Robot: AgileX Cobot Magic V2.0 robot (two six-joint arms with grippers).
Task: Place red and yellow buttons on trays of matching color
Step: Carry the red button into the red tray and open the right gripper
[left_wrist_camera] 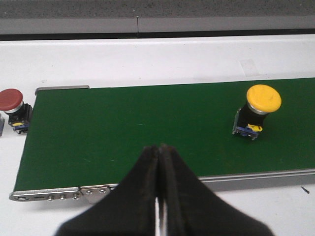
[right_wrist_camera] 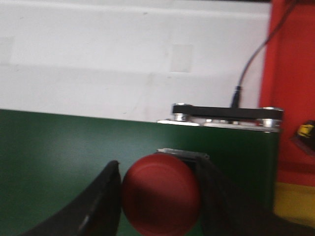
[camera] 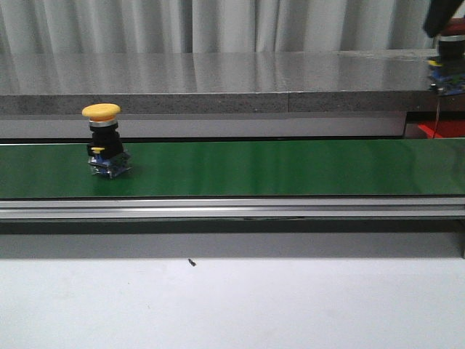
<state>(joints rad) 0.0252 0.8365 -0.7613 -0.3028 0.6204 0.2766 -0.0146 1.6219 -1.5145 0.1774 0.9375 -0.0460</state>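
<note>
White bench (camera: 232, 305) up front, green belt (camera: 254, 169) behind it. Yellow button (camera: 102, 140) upright on belt, far left. Left gripper (left_wrist_camera: 158, 191) above belt edge, fingers pressed together, empty. Second red button (left_wrist_camera: 12, 104) just off belt end. Right gripper (right_wrist_camera: 160, 196) clamps red button (right_wrist_camera: 161, 193) over belt, red tray (right_wrist_camera: 291, 73) beside.

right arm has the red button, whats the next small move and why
Probably carry it sideways past the end of the belt, over the red tray, then lower it. The right gripper is shut on the red button, held above the green belt, and the tray of the same color sits just past the belt's end. The left gripper is shut and empty.
</note>
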